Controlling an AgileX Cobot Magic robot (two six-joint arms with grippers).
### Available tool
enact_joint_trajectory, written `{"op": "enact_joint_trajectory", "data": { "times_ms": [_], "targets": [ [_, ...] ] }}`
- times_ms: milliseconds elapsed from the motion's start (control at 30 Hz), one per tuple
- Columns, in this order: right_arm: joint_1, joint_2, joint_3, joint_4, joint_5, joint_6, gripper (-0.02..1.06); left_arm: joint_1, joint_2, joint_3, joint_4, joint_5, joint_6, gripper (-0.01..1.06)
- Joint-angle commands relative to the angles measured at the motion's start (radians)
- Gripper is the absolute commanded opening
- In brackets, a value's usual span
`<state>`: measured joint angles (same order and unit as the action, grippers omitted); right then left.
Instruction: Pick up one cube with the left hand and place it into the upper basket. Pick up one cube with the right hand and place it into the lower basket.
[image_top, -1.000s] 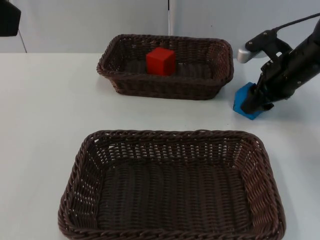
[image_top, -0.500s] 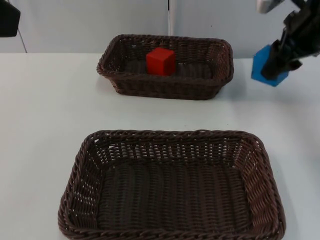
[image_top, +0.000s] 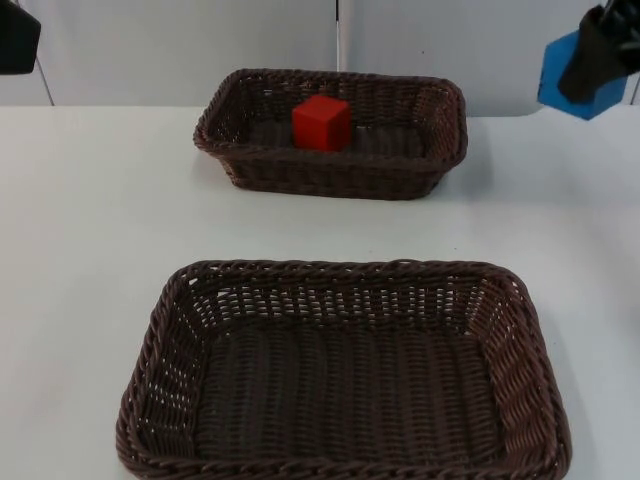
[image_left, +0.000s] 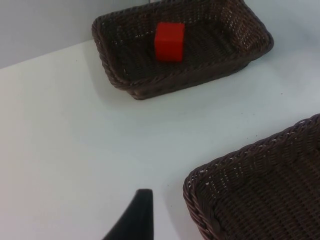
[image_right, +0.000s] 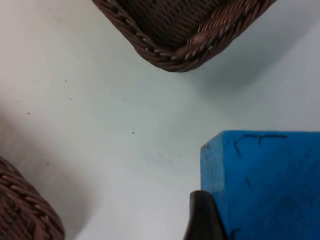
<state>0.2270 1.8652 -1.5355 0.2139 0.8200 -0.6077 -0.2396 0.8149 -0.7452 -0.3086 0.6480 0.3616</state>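
The right claw (image_top: 598, 62) grips a bright blue cube (image_top: 580, 78) aloft.

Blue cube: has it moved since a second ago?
Yes. The blue cube, held by the right gripper, has risen off the table, now higher than the upper basket.

light: was bright, even, diffuse
shadows: lay soft beside the upper basket (image_right: 190, 40)
glare: table (image_top: 90, 220) looked washed white
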Motion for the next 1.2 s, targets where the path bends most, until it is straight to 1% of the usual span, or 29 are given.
{"op": "enact_joint_trajectory", "data": {
  "times_ms": [0, 67, 167, 600, 767, 900, 967, 1033, 1167],
  "targets": [
    [0.001, -0.028, 0.000, -0.003, 0.017, 0.020, 0.00, -0.004, -0.007, 0.004, 0.009, -0.004, -0.002, 1.05],
    [0.001, -0.056, 0.018, -0.005, 0.022, 0.042, 0.00, -0.004, -0.007, 0.004, 0.009, -0.002, -0.002, 1.05],
    [0.001, -0.087, 0.044, -0.005, 0.013, 0.042, 0.00, -0.004, -0.007, 0.004, 0.009, -0.002, -0.002, 1.05],
    [0.001, -0.241, 0.231, -0.003, -0.076, 0.064, 0.00, -0.004, -0.007, 0.004, 0.009, -0.002, -0.002, 1.05],
    [0.003, -0.257, 0.263, 0.001, -0.081, 0.064, 0.00, -0.004, -0.007, 0.004, 0.007, -0.004, -0.002, 1.05],
    [0.004, -0.257, 0.274, 0.027, -0.079, 0.064, 0.00, -0.004, -0.007, 0.004, 0.007, -0.004, -0.002, 1.05],
    [0.007, -0.257, 0.275, 0.044, -0.079, 0.064, 0.00, -0.004, -0.007, 0.004, 0.007, -0.004, -0.002, 1.05],
    [0.007, -0.258, 0.275, 0.087, -0.075, 0.064, 0.00, -0.004, -0.007, 0.004, 0.007, -0.004, -0.002, 1.05],
    [0.031, -0.258, 0.275, 0.078, -0.063, 0.064, 0.00, -0.004, -0.007, 0.004, 0.005, -0.004, -0.002, 1.05]
  ]
}}
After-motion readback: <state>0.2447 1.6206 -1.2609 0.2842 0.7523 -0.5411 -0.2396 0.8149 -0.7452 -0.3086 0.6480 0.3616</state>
